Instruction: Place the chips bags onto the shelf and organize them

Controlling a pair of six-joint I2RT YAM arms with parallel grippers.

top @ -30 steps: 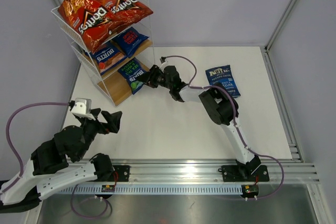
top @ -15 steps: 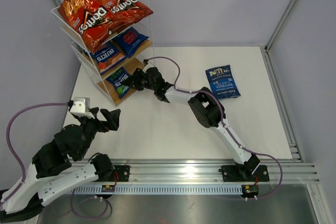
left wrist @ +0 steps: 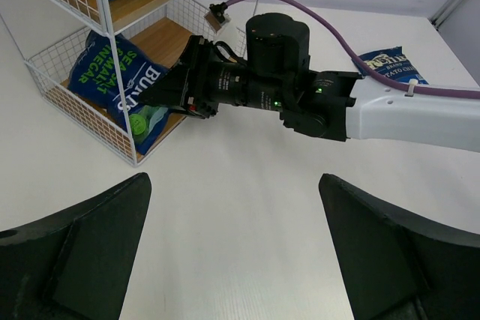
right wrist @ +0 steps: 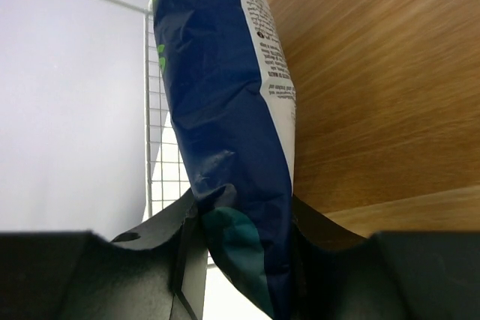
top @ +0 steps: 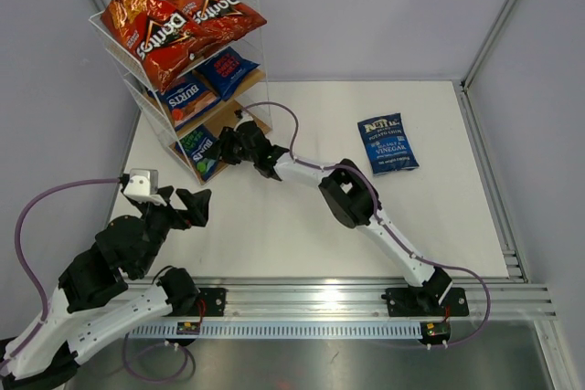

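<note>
Noting the right gripper [top: 224,145] reaching into the bottom tier of the shelf [top: 253,76], which is standing at the far left corner of the tabletop [top: 302,226]. Finding its jaws clamped on the lower, green-marked end of a dark blue Burts bag [top: 199,148]. Confirming the same in the right wrist view, with both fingers [right wrist: 191,222] pressing against the bag's sides and the light wooden board lying just beside it. Recording that bag as sitting inside the bottom tier behind the white wire, tilted, with its gripped end at the tier's open side. Being unable to tell whether the bag is resting fully on the board.

Noting the left gripper [top: 196,207] hovering above the near left corner of the tabletop, with its jaws spread wide apart and gripping nothing. Seeing it well apart from the shelf and pointing toward it.

Logging two red Doritos bags [top: 151,34] lying side by side on the top tier, overlapping its front edge. Logging two more Burts bags [top: 187,98] lying on the middle tier.

Recording one Kettle bag [top: 388,142] lying flat, face up, on the tabletop toward the far right corner, well apart from the shelf and from both grippers.
</note>
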